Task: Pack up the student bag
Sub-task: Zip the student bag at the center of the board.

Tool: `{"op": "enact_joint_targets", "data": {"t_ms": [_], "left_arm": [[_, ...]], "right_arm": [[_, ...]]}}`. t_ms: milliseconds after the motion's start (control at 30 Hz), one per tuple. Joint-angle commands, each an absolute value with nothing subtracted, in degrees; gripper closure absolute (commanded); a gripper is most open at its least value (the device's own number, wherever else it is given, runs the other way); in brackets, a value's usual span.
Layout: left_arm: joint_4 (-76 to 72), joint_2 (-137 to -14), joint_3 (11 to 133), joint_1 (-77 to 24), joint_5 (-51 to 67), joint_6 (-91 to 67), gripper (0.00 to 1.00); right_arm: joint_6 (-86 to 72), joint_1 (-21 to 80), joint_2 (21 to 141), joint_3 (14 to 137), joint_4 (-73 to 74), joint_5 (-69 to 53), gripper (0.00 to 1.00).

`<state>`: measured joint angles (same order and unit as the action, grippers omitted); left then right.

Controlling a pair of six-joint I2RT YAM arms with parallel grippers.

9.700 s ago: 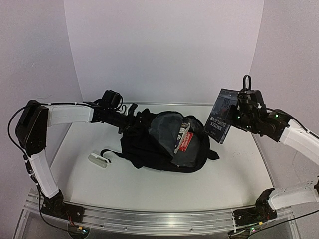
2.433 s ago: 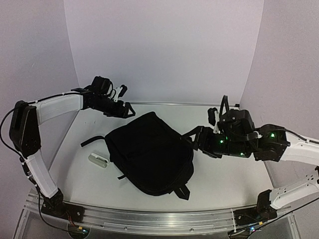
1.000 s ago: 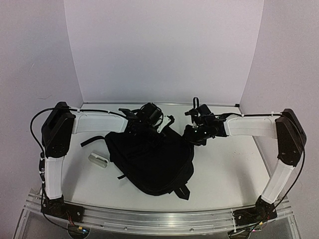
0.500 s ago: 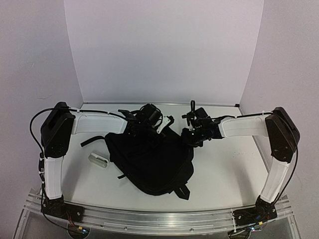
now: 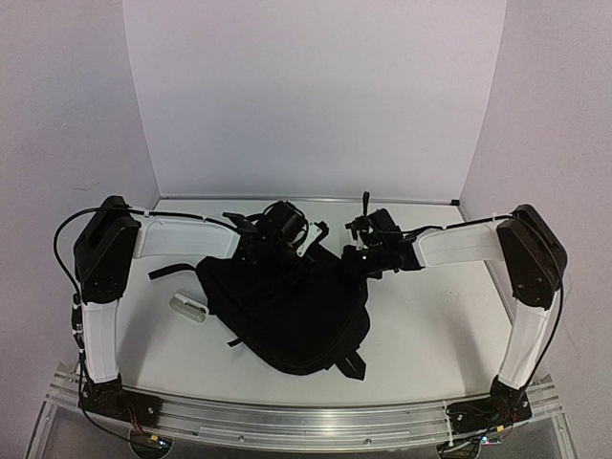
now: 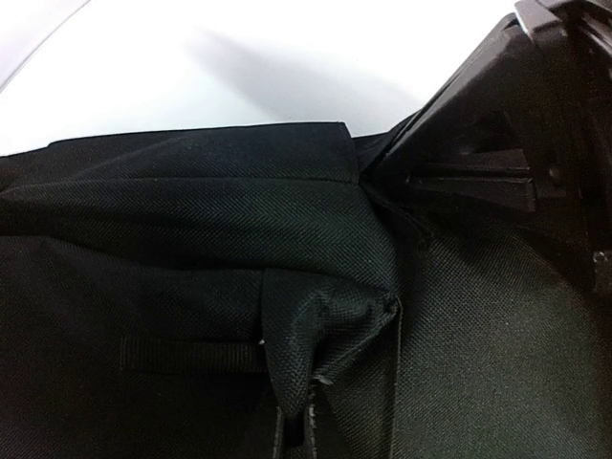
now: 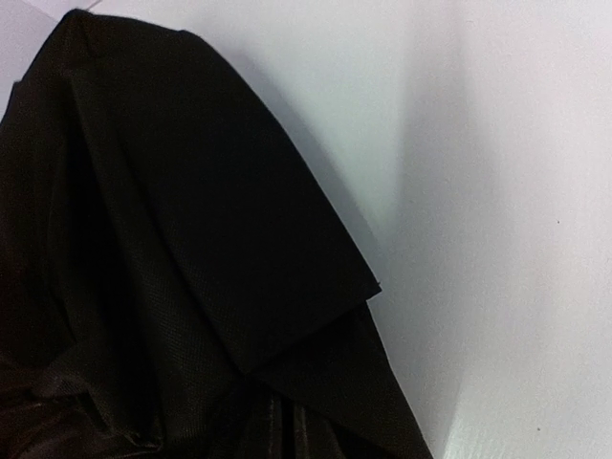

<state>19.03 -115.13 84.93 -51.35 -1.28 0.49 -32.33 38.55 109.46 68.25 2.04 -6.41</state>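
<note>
On the counter [image 5: 430,316], top view: student bag [image 5: 287,306], black, lay at centre; small white item [image 5: 188,306] lay just beside its left edge; left pincer [image 5: 287,251] and right pincer [image 5: 361,256] met its far rim, spread not discernible; left wrist view: folded bag fabric with a webbing strip [image 6: 191,355], pincer's state could not be told; right wrist view: bag fabric only, fingers unseen.

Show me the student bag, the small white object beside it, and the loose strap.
student bag [image 5: 287,311]: top external view, middle of its black body.
small white object [image 5: 188,306]: top external view, its centre.
loose strap [image 5: 170,270]: top external view, midway along it.
</note>
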Motion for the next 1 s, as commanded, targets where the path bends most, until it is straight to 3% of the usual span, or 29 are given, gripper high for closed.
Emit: {"op": "enact_joint_targets", "data": {"t_ms": [0, 267, 767, 800, 867, 967], "left_arm": [[24.9, -112.9, 85.2, -51.1, -5.4, -4.1, 1.00], [26.0, -113.5, 85.0, -51.0, -9.7, -9.1, 1.00], [24.0, -111.0, 82.8, -49.6, -11.0, -7.9, 1.00], [22.8, -110.1, 81.8, -49.5, -9.5, -6.3, 1.00], [20.4, -108.0, 79.5, -49.5, -6.6, -3.1, 1.00], [17.1, -104.6, 76.2, -49.5, -4.2, 1.0, 1.00]], "right_arm": [[-30.3, 38.3, 105.6, 66.6, -1.5, -4.2, 1.00], [-34.5, 38.4, 91.5, 58.5, 3.4, -4.8, 1.00], [-41.8, 40.3, 77.6, 48.4, 12.8, -11.5, 1.00], [-42.2, 40.4, 76.5, 48.4, 13.0, -12.1, 0.96], [-43.3, 40.3, 74.5, 48.5, 13.1, -12.2, 0.77], [-44.4, 40.4, 71.9, 48.9, 13.1, -10.4, 0.61]]}}
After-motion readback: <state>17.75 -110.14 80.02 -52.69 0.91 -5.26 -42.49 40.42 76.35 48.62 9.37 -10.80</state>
